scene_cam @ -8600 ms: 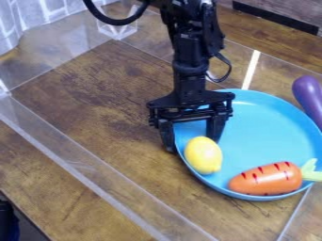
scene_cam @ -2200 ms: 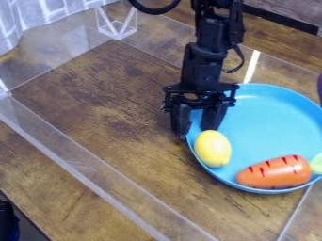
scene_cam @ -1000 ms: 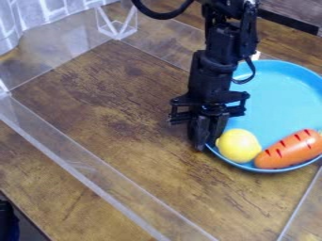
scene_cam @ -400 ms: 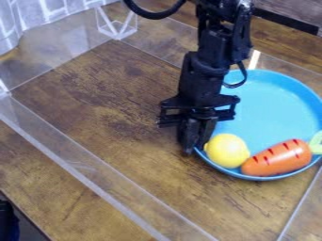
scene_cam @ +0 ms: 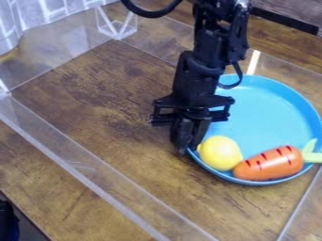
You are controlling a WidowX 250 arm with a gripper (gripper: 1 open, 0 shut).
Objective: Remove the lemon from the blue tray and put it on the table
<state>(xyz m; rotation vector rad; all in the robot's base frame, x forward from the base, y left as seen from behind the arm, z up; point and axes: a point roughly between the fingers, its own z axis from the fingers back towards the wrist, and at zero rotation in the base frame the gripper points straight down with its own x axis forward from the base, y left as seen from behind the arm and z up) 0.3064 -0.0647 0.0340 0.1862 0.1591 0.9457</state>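
The yellow lemon [scene_cam: 219,151] lies in the blue tray [scene_cam: 274,105], against its near-left rim. An orange carrot [scene_cam: 268,163] with a green top lies just to the right of the lemon. My gripper [scene_cam: 190,135] points straight down at the tray's left rim, right beside the lemon. Its fingers [scene_cam: 180,132] stand close together and look pinched on the rim. The lemon is not between them. The tray rests on the dark wooden table [scene_cam: 101,104].
A clear acrylic wall [scene_cam: 75,179] runs along the table's near-left side, and another clear box stands at the back left [scene_cam: 120,24]. Bare wood lies to the left of the tray.
The gripper has shifted left with its fingers about as close together as before. The tray, lemon and carrot slid left together with it.
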